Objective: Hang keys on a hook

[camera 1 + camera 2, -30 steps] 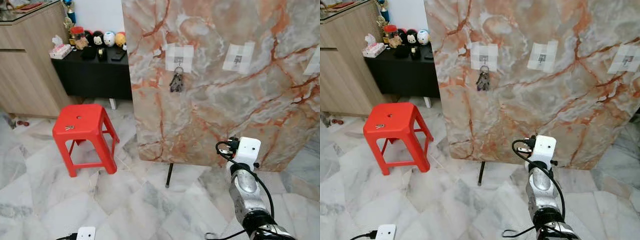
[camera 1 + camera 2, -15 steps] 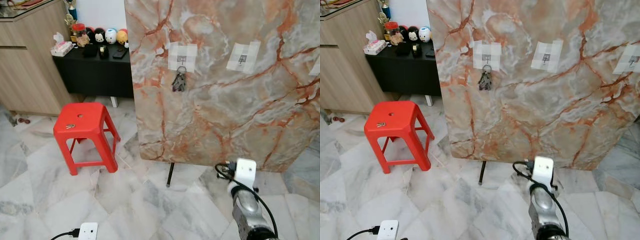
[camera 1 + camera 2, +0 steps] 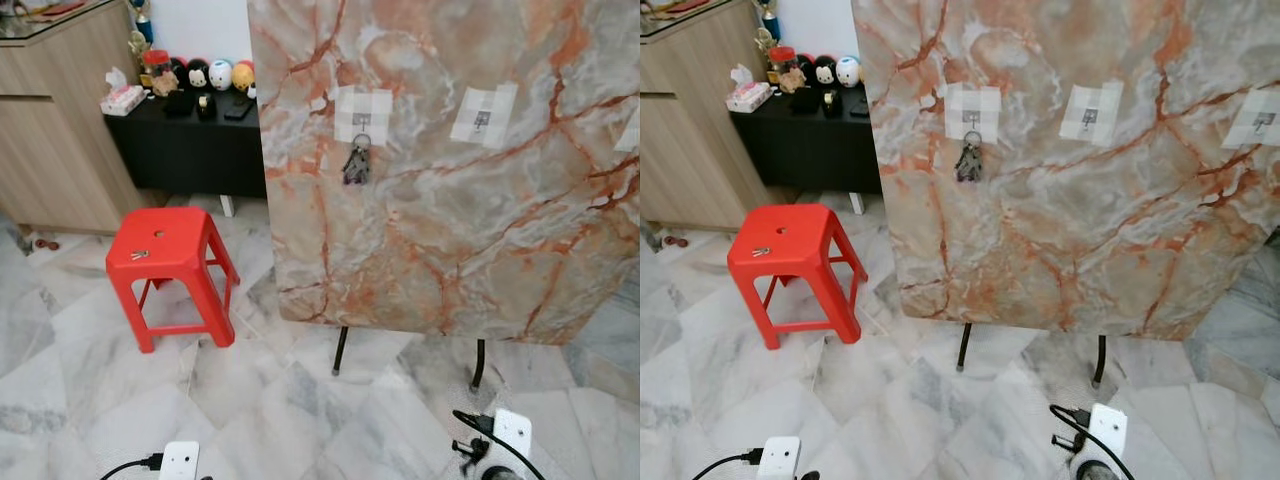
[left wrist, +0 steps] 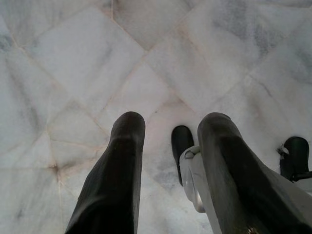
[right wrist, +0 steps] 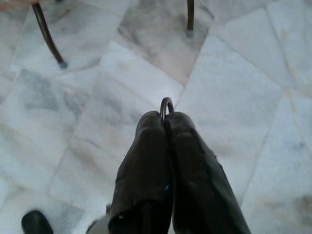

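A bunch of keys (image 3: 355,164) hangs on the leftmost hook (image 3: 359,124) of a marble board (image 3: 450,220). Two other hooks (image 3: 481,118) (image 3: 1260,120) on taped patches are bare. My right gripper (image 5: 166,117) hangs low over the floor, shut on a thin metal ring (image 5: 166,104) that sticks out past its fingertips. Its wrist (image 3: 508,436) shows at the bottom of the eye views. My left gripper (image 4: 170,122) hangs open above the floor tiles, holding nothing. A small key-like item (image 3: 139,255) lies on the red stool (image 3: 165,245).
The board stands on thin black legs (image 3: 340,350) (image 3: 478,364). Left of it are the red stool, a black side table (image 3: 190,140) with figurines, and a wooden cabinet (image 3: 55,120). Marble floor (image 3: 280,400) lies between me and the board.
My right arm has dropped from in front of the board's lower edge to the bottom of the view. The keys stay on the hook.
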